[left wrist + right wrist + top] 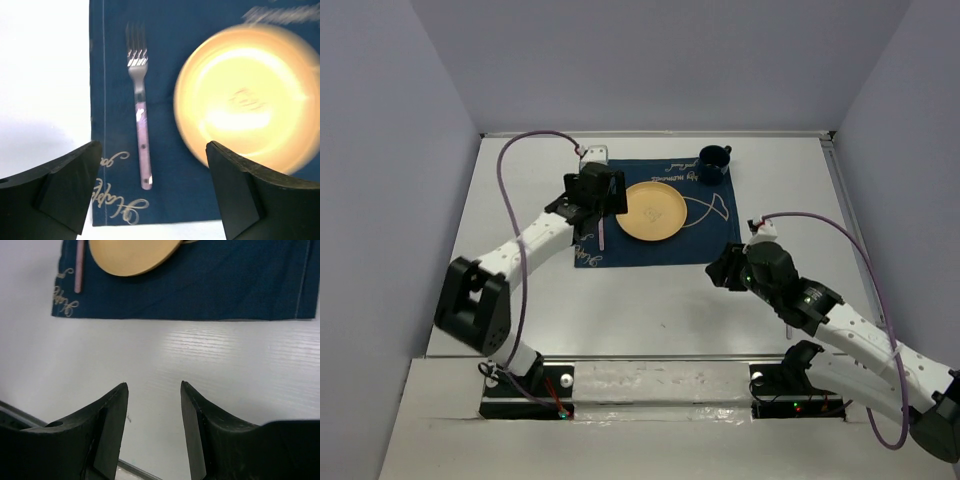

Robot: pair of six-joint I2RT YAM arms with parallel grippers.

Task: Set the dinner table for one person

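A navy placemat (665, 250) with pale lettering lies on the white dinner table (620, 300). A yellow plate (654, 211) sits at its middle and a dark blue mug (714, 163) at its far right corner. A fork (140, 120) with a pink handle lies on the placemat (165, 165) left of the plate (247, 97). My left gripper (152, 150) is open and empty, above the fork's handle end. My right gripper (154, 390) is open and empty over bare table (200, 360) near the placemat's (210, 285) near right corner.
Grey walls enclose the table on the left, far and right sides. A purple cable (510, 190) loops over the table's left side and another (860, 250) arches over the right arm. The arm bases (525, 385) stand at the near edge.
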